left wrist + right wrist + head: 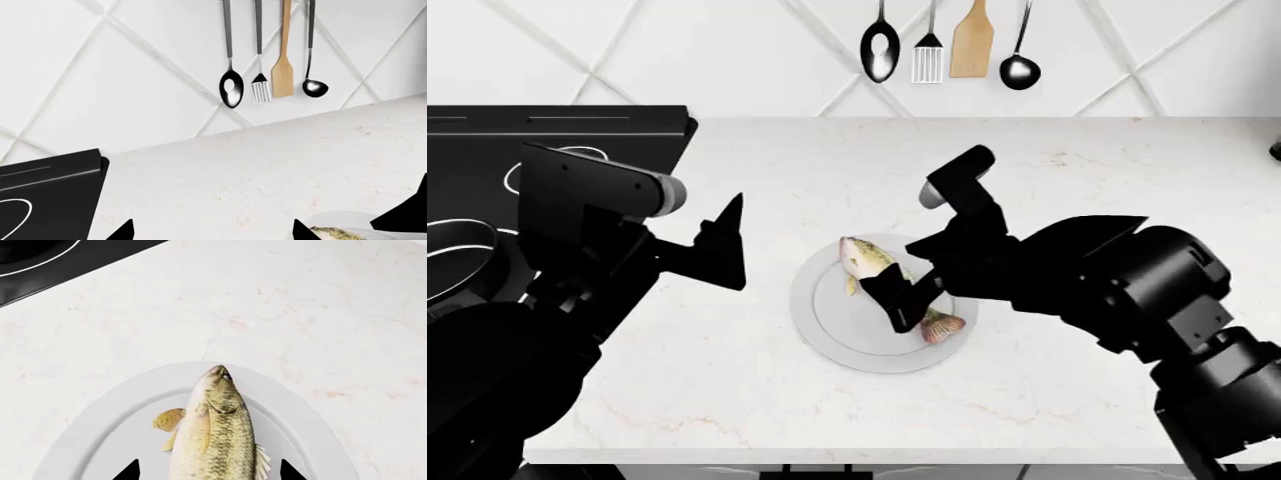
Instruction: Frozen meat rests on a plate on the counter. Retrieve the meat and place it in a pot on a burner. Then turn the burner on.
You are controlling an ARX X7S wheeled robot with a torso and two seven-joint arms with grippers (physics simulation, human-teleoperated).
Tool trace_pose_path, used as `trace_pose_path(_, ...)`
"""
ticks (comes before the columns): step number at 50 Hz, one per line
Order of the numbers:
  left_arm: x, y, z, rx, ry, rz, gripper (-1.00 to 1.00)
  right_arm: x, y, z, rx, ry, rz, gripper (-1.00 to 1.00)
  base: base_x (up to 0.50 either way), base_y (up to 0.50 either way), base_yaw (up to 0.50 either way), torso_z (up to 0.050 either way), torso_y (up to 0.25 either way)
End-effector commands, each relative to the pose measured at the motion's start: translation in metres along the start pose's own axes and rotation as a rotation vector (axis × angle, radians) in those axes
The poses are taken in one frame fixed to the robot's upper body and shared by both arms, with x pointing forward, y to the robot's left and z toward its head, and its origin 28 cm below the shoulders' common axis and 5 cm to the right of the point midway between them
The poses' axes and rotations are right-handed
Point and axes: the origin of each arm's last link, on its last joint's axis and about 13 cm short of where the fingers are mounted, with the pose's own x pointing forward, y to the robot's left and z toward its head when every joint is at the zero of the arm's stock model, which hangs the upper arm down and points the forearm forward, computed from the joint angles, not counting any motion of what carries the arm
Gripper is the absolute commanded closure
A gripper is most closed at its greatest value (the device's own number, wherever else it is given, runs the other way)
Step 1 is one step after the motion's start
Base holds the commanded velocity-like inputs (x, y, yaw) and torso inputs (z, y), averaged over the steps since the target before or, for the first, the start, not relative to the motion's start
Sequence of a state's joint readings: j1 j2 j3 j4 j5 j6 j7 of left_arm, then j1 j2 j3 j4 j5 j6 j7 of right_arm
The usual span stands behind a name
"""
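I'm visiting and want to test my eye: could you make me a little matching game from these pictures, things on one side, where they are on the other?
Things:
1. fish
2. wooden spatula
3. right gripper
4. pot

Places:
a. hanging on the tiled wall
b. lying on the white plate
c. on the black stove top, at the far left of the head view
d. over the fish's middle, one of its fingers on each side

Pairs: 1-b, 2-a, 3-d, 4-c

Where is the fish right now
In the head view, the fish lies on the white plate mid-counter, right of the stove top, between the right gripper's jaws.
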State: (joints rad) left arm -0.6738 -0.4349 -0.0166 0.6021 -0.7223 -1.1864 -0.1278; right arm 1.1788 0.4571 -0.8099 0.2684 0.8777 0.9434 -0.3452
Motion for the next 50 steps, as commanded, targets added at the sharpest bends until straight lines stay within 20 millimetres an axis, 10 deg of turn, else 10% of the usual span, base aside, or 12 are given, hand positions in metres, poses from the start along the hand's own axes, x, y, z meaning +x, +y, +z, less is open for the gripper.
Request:
trace_pose_path(1,0.0,0.0,-0.001,-0.006,0.003,0.003,-1.0,0.005,-0.003,-0.002,0.006,0.01,-0.005,-1.0,0.0,0.0,0.0,0.0,0.0)
trace_pose_path(32,0.001,0.002,-0.005,-0.018,0.012,0.007,-1.0,0.015,-0.008,-0.009,0.003,0.046,-0.006,-1.0,0.0,0.0,0.0,0.0,0.0)
trace_pose_path(33,0.0,0.002,-0.005,-0.018,0.011,0.008,-1.0,0.015,-0.008,-0.009,0.001,0.049,-0.008,1.0,0.0,0.0,0.0,0.0,0.0)
trace_pose_path(50,-0.006,-0.001,0.005,-0.015,-0.025,0.014,-1.0,-0.003,-0.004,0.002,0.013,-0.036,-0.097,1.0,0.0,0.0,0.0,0.0,0.001)
